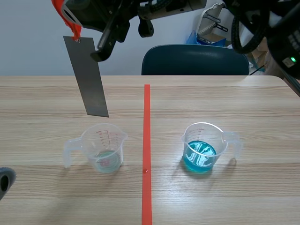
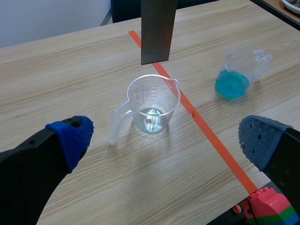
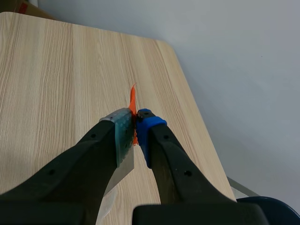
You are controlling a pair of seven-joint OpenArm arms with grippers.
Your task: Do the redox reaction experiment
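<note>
A grey metal strip (image 1: 89, 77) hangs upright from an orange ribbon (image 1: 63, 11), tilted slightly, its lower end just above a clear beaker (image 1: 104, 147) that holds a little clear liquid. My right gripper (image 3: 136, 124) is raised across the top and shut on the ribbon (image 3: 133, 101). A second beaker (image 1: 204, 147) with blue liquid stands right of the tape line. My left gripper (image 2: 165, 138) stays open low at the near left, with the clear beaker (image 2: 152, 105) and strip (image 2: 158, 30) ahead of it and the blue beaker (image 2: 236, 72) farther off.
An orange-red tape line (image 1: 146, 154) runs down the middle of the wooden table between the beakers. A dark blue chair (image 1: 194, 60) stands behind the far edge. Coloured toy bricks (image 2: 269, 208) lie by the left arm.
</note>
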